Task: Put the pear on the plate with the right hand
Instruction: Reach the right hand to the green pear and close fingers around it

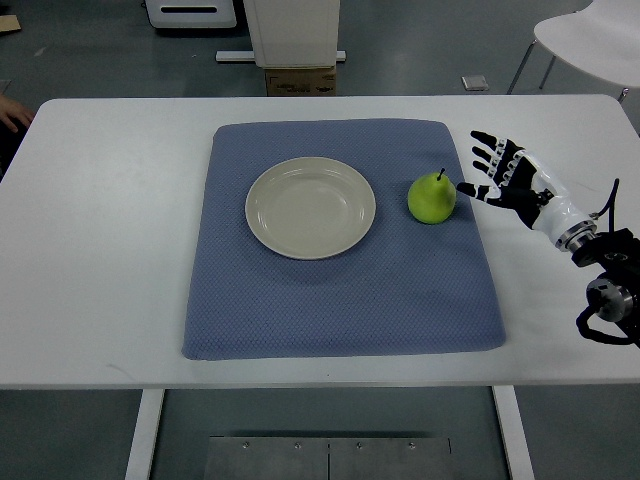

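A green pear (431,197) stands upright on the blue mat (340,300), just right of a cream plate (311,207) that sits empty at the mat's middle. My right hand (497,172) comes in from the right edge and hovers just right of the pear. Its fingers are spread open and hold nothing; the thumb tip is close to the pear's right side. The left arm is not in view.
The mat lies on a white table (100,250). A person's hand (14,113) shows at the far left edge. A white chair (590,40) stands beyond the table's back right corner, and a cardboard box (299,80) sits behind the table.
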`<state>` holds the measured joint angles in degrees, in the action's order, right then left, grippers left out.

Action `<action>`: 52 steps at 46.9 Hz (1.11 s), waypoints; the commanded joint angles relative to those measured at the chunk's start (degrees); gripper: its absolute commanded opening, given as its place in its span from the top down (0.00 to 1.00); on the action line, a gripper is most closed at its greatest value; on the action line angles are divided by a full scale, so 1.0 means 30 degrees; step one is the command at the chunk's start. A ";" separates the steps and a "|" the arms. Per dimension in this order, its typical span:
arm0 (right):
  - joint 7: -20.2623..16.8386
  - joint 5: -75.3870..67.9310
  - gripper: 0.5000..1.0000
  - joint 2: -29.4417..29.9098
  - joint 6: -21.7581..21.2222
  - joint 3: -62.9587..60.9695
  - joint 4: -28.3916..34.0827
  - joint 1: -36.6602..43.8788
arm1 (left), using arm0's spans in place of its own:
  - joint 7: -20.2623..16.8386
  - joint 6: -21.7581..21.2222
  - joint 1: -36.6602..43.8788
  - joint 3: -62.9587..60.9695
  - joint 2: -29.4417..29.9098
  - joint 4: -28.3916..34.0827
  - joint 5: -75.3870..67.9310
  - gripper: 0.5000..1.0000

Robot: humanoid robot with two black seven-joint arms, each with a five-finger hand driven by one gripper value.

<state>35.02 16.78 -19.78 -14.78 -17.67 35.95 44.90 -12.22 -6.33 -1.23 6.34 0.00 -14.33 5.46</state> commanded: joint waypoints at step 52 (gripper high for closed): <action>-0.0007 0.1908 0.29 0.1787 0.7271 0.6947 0.0671 0.2669 | 0.0001 0.0000 -0.0001 -0.0005 0.0000 0.0000 -0.0003 0.00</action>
<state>35.00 22.50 -14.50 7.01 3.23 37.96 52.89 -12.22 -6.34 -1.23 6.33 0.00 -14.33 5.44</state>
